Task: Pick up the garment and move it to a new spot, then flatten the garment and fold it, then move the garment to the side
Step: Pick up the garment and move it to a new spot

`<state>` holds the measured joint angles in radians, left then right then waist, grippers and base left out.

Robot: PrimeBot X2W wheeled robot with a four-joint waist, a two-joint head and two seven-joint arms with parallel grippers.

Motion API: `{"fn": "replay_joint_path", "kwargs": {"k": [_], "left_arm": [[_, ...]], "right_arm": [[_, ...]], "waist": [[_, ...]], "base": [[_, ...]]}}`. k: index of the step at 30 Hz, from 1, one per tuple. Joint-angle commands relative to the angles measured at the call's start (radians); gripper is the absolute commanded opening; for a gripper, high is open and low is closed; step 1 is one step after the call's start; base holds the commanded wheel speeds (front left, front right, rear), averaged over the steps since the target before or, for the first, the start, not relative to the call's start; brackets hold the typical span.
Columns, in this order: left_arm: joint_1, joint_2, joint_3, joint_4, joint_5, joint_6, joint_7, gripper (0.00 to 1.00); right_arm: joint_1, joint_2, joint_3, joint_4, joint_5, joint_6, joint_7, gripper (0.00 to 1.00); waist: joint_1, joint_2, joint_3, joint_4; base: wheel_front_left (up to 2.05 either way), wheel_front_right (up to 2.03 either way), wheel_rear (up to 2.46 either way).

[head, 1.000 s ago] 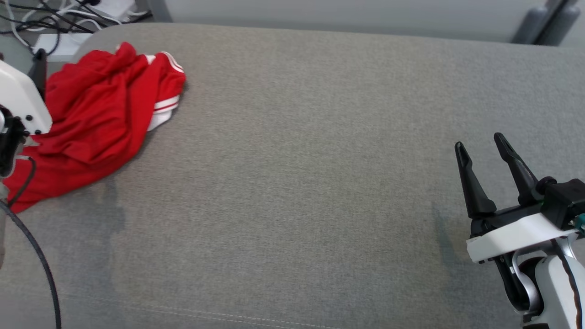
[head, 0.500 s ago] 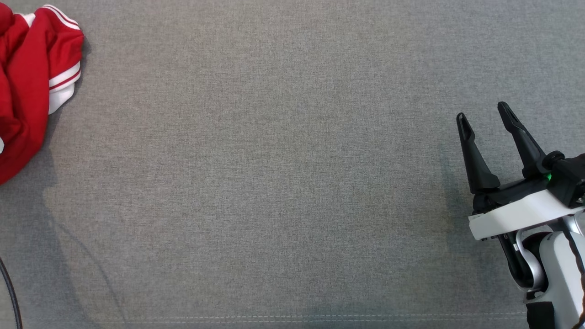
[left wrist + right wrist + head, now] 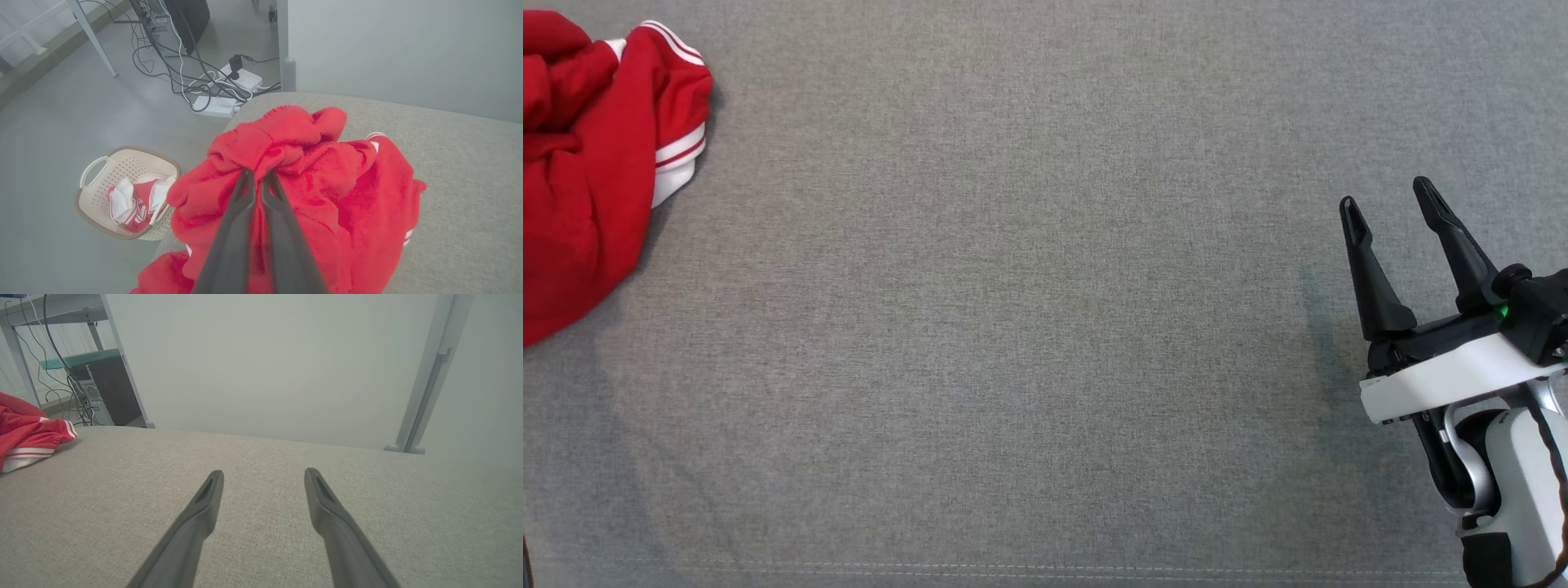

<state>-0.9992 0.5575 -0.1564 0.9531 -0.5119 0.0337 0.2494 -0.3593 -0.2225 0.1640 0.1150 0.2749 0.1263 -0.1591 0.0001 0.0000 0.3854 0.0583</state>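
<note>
Leftward, a crumpled red garment with white stripes (image 3: 588,163) is seen on the grey woven cushion (image 3: 1013,327).
Its fold is shown pinched by the left gripper (image 3: 256,173) in the left wrist view, with a cream perforated basket (image 3: 122,163) on the floor; the right gripper (image 3: 1384,196) is held spread, well apart.

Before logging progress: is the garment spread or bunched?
Bunched: the garment is a crumpled heap with deep folds; the left gripper pinches it.

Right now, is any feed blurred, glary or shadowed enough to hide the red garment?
Head view: sharp, evenly lit, no glare; red garment cropped at the left edge, faint shadow beside the right gripper. Left wrist view: garment crisp, left gripper soft near the lens. Right wrist view: pale, washed-out, fingers slightly soft.
</note>
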Motion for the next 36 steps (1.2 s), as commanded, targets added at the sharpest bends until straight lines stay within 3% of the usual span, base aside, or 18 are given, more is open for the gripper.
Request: {"fn": "replay_joint_path", "kwargs": {"k": [1,11,17,21,29,32,36], "left_arm": [[-0.058,0.082,0.019,-0.037,0.020,-0.009,-0.024,0.00],[-0.076,0.085,-0.017,-0.138,0.060,-0.020,-0.163,0.00],[0.019,0.032,-0.003,-0.264,0.019,-0.026,-0.242,0.00],[0.138,-0.026,-0.019,-0.420,0.009,0.002,-0.268,0.00],[0.442,-0.146,-0.125,-0.803,0.051,0.142,-0.213,0.00],[0.511,-0.187,-0.189,-0.873,0.064,0.156,-0.187,0.00],[0.544,-0.250,-0.277,-0.888,0.067,0.137,-0.167,0.00]], "right_arm": [[0.009,-0.001,0.013,-0.019,0.008,0.004,-0.014,1.00],[0.045,0.033,-0.008,0.009,0.010,0.004,-0.031,1.00],[0.079,0.053,-0.014,0.014,0.008,0.004,-0.034,1.00],[0.096,0.060,-0.028,0.004,0.004,0.004,-0.030,1.00],[0.118,0.073,-0.064,-0.023,-0.002,0.004,-0.018,1.00],[0.119,0.080,-0.072,-0.028,-0.001,0.004,-0.017,1.00],[0.119,0.088,-0.086,-0.030,0.003,0.004,-0.018,1.00]], "waist": [[0.0000,0.0000,-0.016,0.010],[0.0000,0.0000,-0.110,0.029],[0.0000,0.0000,-0.155,0.025],[0.0000,0.0000,-0.164,0.008],[0.0000,0.0000,-0.160,-0.057],[0.0000,0.0000,-0.155,-0.094],[0.0000,0.0000,-0.147,-0.143]], "base": [[0.00,0.00,0.00],[0.00,0.00,0.00],[0.00,0.00,0.00],[0.00,0.00,0.00],[0.00,0.00,0.00],[0.00,0.00,0.00],[0.00,0.00,0.00]]}}
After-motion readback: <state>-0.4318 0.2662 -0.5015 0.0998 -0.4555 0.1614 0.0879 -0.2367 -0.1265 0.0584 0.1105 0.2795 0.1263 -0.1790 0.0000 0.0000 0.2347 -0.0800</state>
